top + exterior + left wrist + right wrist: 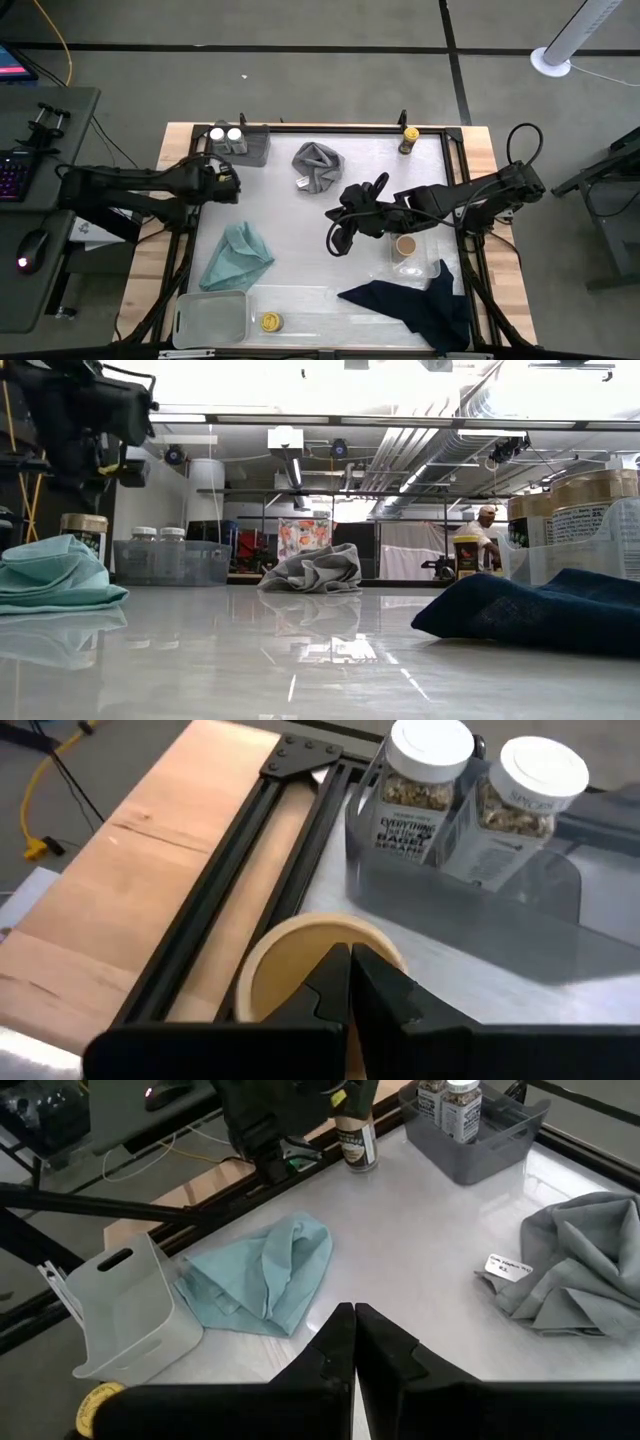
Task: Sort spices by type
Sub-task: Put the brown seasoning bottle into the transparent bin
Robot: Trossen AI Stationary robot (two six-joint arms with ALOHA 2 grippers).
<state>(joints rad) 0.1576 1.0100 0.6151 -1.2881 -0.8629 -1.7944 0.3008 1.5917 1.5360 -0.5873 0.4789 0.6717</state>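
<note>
From above, the left gripper [228,183] hangs just beside the grey tray [252,150], but only the left wrist view shows its fingers pressed together, holding nothing, over a tan-topped jar [320,970] standing just below them near that tray. The same view shows the tray's contents: two white-capped jars [425,775] side by side. The right wrist view shows the right gripper [352,1342] with its fingers closed on nothing, and a teal cloth [268,1275] and a grey cloth [575,1265] ahead of it. Overhead, that gripper sits well away from the grey tray, beside a clear tray [425,268] holding two brown-topped jars [405,246]. Another clear tray [310,320] holds a yellow-capped jar [270,321], next to a white bin [212,318]. A navy cloth [415,305] overlaps both clear trays. A further yellow-capped jar [408,140] stands far along the table edge from the grey tray.
</note>
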